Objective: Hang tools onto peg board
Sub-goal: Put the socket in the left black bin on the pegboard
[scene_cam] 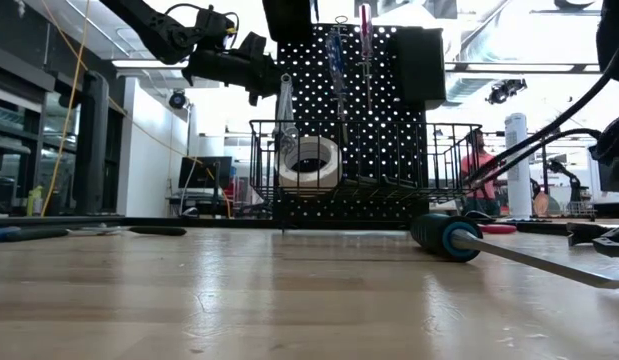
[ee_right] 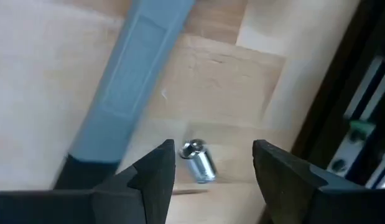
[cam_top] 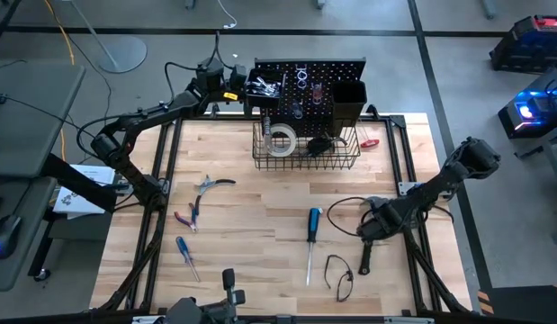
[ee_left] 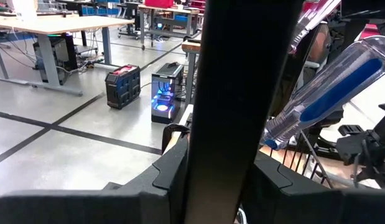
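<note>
While the tape roll (cam_top: 280, 141) sits in the basket (cam_top: 350, 163) on the peg board (cam_top: 309, 83), the left gripper (cam_top: 240, 87) is by the wrench bin (cam_top: 265, 90); I cannot tell its fingers. Right fingers (ee_right: 152, 177) are open over the table (cam_top: 251, 234).

Robotics lab: concrete floor (ee_left: 68, 143), workbenches (ee_left: 61, 25), lit computer tower (ee_left: 165, 99), cables.

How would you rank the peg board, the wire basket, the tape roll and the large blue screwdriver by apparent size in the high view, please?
1. Peg board and wire basket: about alike, so unranked.
2. Blue screwdriver.
3. Tape roll.
</note>
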You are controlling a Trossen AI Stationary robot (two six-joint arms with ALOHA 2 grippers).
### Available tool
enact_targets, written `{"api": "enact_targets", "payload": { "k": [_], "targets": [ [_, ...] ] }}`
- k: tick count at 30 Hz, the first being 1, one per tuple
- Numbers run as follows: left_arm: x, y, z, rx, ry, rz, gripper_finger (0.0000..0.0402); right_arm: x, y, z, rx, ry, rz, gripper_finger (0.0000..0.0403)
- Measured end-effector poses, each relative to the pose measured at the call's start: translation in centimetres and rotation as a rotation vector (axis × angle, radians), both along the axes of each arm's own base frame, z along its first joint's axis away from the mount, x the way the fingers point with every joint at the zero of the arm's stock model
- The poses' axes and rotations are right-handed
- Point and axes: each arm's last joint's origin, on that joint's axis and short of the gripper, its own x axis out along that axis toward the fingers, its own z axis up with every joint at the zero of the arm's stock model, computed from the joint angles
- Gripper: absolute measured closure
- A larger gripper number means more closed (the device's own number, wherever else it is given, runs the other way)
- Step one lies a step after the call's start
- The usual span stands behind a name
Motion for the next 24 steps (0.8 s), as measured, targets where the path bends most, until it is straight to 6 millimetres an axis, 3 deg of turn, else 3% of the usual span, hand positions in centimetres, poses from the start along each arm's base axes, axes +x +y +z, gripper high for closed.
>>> {"api": "enact_targets", "payload": {
  "k": [7, 17, 24],
  "targets": [
    [0.0, 0.0, 0.0, -0.014, -0.004, 0.001, 0.0293, 0.2, 0.1, -0.8, 0.104, -0.061, 0.171, 0.0199],
    [0.0, 0.0, 0.0, -0.023, -0.004, 0.002, 0.0293, -0.3, -0.1, -2.2, 0.161, -0.096, 0.199, 0.0203],
    [0.0, 0.0, 0.0, -0.023, -0.005, 0.002, 0.0293, -0.2, -0.1, -2.2, 0.135, -0.108, 0.145, 0.0291]
  ]
}}
